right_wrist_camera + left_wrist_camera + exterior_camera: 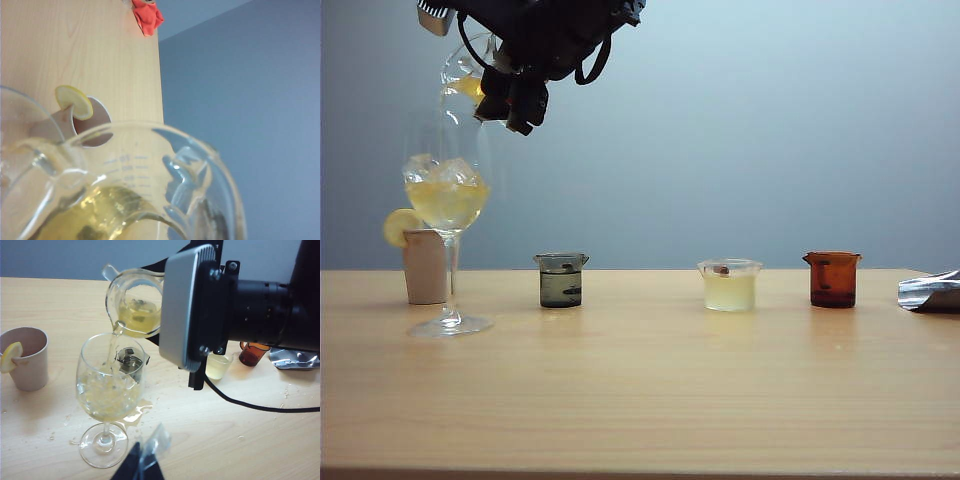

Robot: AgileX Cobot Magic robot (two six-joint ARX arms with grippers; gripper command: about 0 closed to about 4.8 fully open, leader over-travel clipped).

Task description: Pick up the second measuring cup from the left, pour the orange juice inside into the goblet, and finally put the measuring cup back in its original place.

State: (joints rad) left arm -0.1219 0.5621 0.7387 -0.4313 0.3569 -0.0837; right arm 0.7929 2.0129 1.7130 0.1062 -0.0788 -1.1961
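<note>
Two grippers show only in part. At the left of the exterior view the goblet point(447, 195) stands on the wooden table point(650, 390), against a plain blue-grey wall. Above it, the right gripper point(510, 100), cut off by the upper edge, clamps the tilted measuring cup point(135, 302), orange juice point(111, 347) streaming into the glass. The left gripper point(145, 462) is barely visible, its state unclear.

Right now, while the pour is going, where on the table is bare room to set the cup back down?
Bare wood lies between the smoky grey beaker and the squat clear cup of pale liquid, and across the near table. It is crowded around the tall stemmed goblet and beige paper cup, under the right end effector.
</note>
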